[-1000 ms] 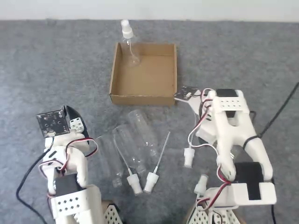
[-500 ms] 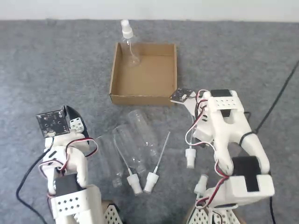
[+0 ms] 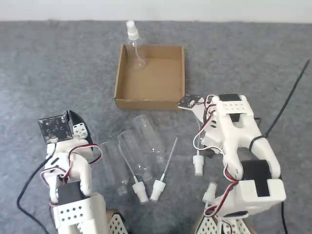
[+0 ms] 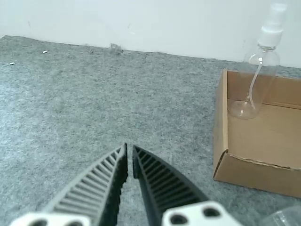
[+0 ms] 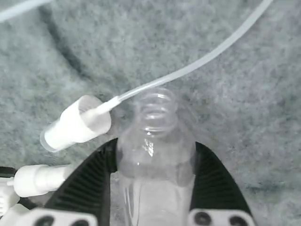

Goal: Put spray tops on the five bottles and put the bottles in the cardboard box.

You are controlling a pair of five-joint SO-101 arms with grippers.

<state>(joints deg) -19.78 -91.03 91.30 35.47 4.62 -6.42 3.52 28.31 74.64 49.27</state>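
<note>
- Lower left: your left gripper [image 4: 130,148] hangs well above the grey carpet [image 3: 58,63]. Its jaws are drawn to a thin slit with nothing between them.
- Just right of that arm, 3 clear uncapped bottles lie side by side on the carpet. They are the left bottle [image 3: 113,165], the middle bottle [image 3: 134,152] and the long bottle [image 3: 148,132], which reaches nearest the box.
- At their near ends lie 2 spray tops, the first spray top [image 3: 140,191] and the second spray top [image 3: 157,189]. The second one's thin tube slants up toward the right.
- Centre, farther back: the cardboard box [image 3: 148,103] stands open. 1 capped bottle [image 3: 134,48] is upright in its far left corner.
- Right of the lying bottles, a third spray top [image 3: 197,164] lies just beside your right arm [image 3: 239,131]. A fourth spray top [image 3: 209,191] lies nearer that arm's base.
- Far right: your right gripper [image 5: 155,149] is closing on an open-necked bottle [image 5: 154,165] just below the neck, with a jaw to either side.
- In the right wrist view, a loose spray top [image 5: 75,125] lies just beside the bottle's mouth. Its dip tube [image 5: 202,59] runs off across the carpet.
</note>
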